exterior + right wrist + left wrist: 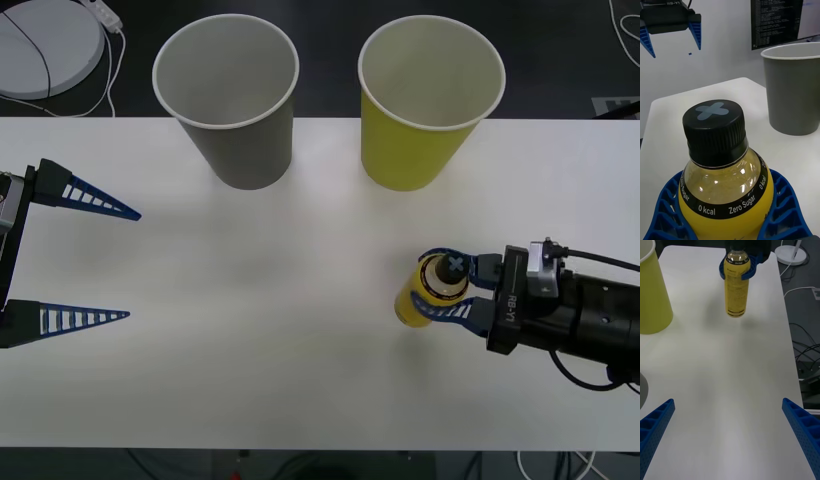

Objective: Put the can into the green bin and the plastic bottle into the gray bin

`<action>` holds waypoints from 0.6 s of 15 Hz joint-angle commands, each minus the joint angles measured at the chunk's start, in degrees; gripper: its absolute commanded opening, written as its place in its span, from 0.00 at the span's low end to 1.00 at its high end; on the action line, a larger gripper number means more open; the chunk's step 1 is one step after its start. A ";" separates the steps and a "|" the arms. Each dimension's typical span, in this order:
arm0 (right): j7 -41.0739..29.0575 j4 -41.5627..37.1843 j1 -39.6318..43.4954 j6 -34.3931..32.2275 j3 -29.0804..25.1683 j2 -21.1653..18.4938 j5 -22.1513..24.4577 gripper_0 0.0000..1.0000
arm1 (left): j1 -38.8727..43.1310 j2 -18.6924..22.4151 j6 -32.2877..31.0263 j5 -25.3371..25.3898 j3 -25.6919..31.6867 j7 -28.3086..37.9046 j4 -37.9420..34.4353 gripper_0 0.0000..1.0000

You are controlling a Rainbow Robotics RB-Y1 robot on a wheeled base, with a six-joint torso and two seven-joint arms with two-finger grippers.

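The plastic bottle (418,300) (720,165) (736,288) is small and yellow with a black cross-marked cap. My right gripper (428,285) (726,180) (738,272) is shut around its shoulder, at the table's front right. The bottle's base looks just off the white tabletop. The gray bin (235,110) (793,90) stands upright at the back, left of centre. The green bin (420,115) (651,296) stands upright beside it to the right. My left gripper (133,265) (672,35) (728,402) is open at the left edge, holding nothing. The can is out of view.
A white round base (45,45) with a cable lies behind the table at the back left. A dark monitor (777,22) stands beyond the table. Cables (805,352) lie on the floor past the table's edge. Bare tabletop (270,300) spans the space between the grippers.
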 commanded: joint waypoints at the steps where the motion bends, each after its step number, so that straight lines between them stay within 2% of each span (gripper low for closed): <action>1: -3.48 -2.18 1.52 0.56 -1.73 -0.98 0.02 0.00 | 0.00 0.00 0.00 0.00 0.00 0.00 0.00 1.00; 4: -5.42 -5.87 4.78 1.96 -4.72 -1.94 0.10 0.00 | 0.00 0.00 0.00 0.00 0.00 0.00 0.00 1.00; 9: -18.69 -12.99 8.56 3.55 -12.10 -2.65 7.75 0.00 | 0.00 0.00 0.00 0.00 0.00 0.00 0.00 1.00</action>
